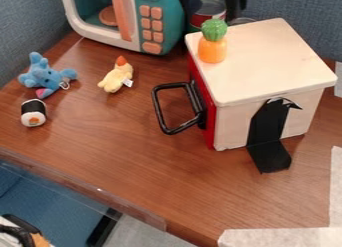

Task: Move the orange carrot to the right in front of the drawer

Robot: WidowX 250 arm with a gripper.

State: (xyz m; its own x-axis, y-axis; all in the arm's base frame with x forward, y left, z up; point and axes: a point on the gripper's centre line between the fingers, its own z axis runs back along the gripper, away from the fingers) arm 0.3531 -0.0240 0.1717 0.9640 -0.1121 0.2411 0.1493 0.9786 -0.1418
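Observation:
Black parts, which look like my gripper [235, 3], stand at the top edge behind the box, apart from the orange toy; how its fingers stand cannot be made out. The orange toy with a bumpy green top [212, 50], the only carrot-like thing, stands upright on the box's pale lid at its back left corner. Below the lid, the red-fronted drawer [210, 122] faces left, with a black loop handle [160, 108] sticking out over the table. The drawer looks closed.
A teal toy microwave [163, 21] and a can [210, 8] stand at the back. On the left lie a blue plush [43, 76], a yellow plush [117, 77] and a sushi toy [33, 113]. A black bracket [269, 141] juts from the box's near side.

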